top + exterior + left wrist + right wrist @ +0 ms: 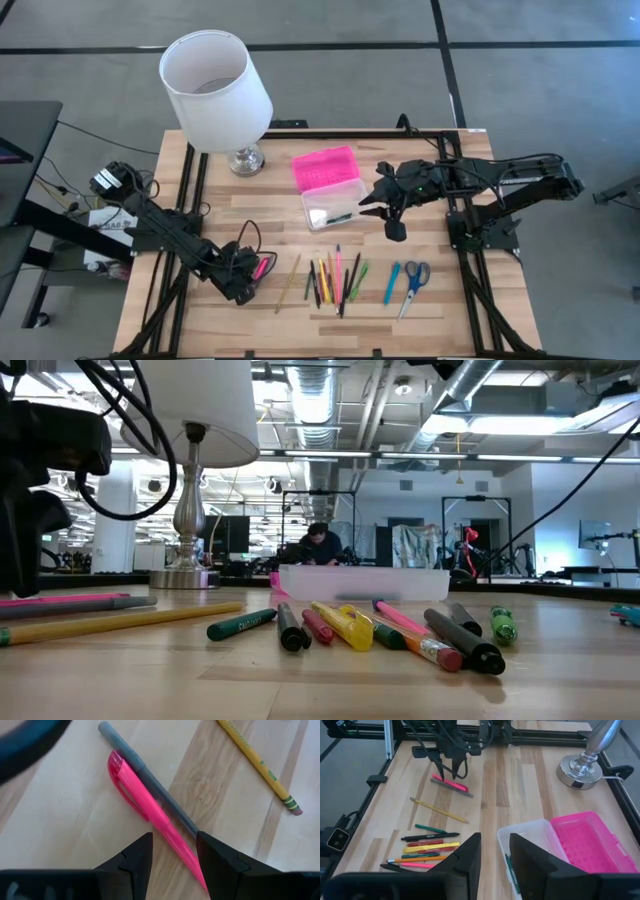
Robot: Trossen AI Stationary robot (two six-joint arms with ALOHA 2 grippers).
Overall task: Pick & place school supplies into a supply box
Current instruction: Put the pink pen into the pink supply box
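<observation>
No wording can be read; print on the yellow pencil point(260, 764) is too blurred.

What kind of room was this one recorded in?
Most likely a robotics lab or open workshop: exposed ceiling ducts, more metal-frame rigs behind the wooden table, and a person working at a far bench.

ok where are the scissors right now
In the high view the scissors lie on the table's right side, at the right end of the pen row, just beside a blue pen.

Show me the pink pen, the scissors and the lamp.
pink pen point(145, 802): left wrist view, middle of barrel.
scissors point(413, 281): high view, near the pivot.
lamp point(215, 90): high view, side of white shade.
</observation>
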